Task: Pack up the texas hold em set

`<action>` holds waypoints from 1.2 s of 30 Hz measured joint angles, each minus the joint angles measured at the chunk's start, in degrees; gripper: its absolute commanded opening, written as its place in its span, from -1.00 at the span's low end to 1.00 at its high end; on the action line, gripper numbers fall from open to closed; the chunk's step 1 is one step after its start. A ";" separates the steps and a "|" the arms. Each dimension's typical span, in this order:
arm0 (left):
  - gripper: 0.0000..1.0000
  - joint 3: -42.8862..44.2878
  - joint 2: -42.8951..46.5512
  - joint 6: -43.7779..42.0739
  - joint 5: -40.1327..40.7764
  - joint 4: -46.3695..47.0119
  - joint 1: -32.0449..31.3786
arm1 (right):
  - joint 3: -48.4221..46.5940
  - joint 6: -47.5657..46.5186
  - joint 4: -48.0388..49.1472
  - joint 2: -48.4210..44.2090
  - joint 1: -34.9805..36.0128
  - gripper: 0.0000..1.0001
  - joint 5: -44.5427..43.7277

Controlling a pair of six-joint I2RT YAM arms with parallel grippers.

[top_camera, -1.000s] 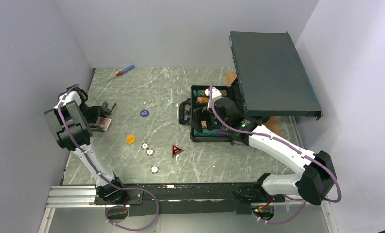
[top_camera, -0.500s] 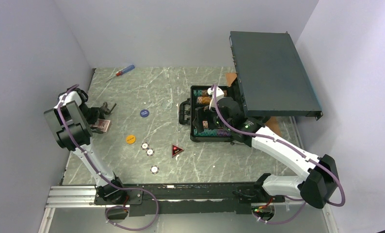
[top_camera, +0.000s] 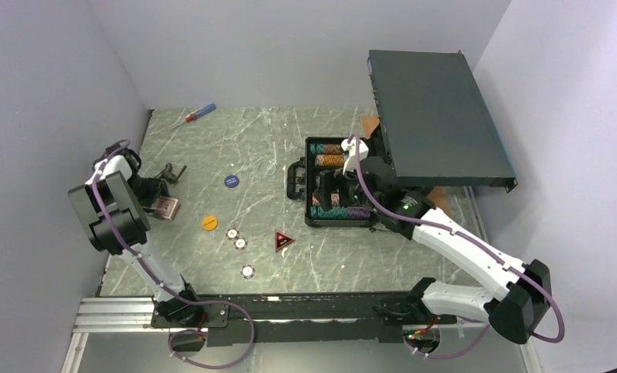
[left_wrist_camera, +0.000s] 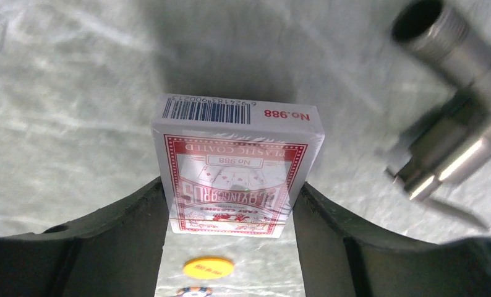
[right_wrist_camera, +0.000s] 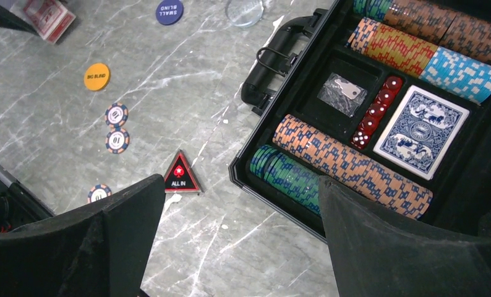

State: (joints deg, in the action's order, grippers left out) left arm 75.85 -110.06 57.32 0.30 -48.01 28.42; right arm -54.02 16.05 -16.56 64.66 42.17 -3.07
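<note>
Left tool (left_wrist_camera: 234,189) clamps the red card deck (left_wrist_camera: 237,148) by its sides, well left of the case (top_camera: 336,224), likely for carrying; right tool (right_wrist_camera: 240,204) hangs spread above it.

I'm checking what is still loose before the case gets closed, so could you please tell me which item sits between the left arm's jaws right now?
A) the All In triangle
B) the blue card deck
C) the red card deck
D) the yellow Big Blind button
C: the left wrist view shows the red card deck pinched between the left arm's jaws, while the blue card deck already lies inside the case.
</note>
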 measured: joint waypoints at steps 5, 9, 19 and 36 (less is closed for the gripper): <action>-0.59 -8.52 12.98 -6.95 -0.83 3.26 -3.69 | 0.00 -0.02 -0.28 -2.14 0.00 0.90 -0.94; -0.54 -13.84 25.33 -13.73 -4.72 10.82 -13.53 | 0.00 -0.07 -0.39 -4.39 0.00 0.90 -1.51; -0.64 -5.22 18.08 -21.55 -24.09 29.29 -46.38 | 0.00 -0.20 -0.26 -12.92 -0.04 0.90 -4.46; -0.67 26.32 -12.90 -22.67 -22.91 22.80 -62.88 | 0.13 0.44 -0.92 -17.14 -0.04 0.91 -6.51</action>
State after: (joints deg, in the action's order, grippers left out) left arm 102.17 -122.96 34.65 -22.61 -25.21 -34.46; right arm -53.89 16.49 -17.47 47.53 42.13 -9.58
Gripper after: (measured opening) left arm 0.695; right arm 0.955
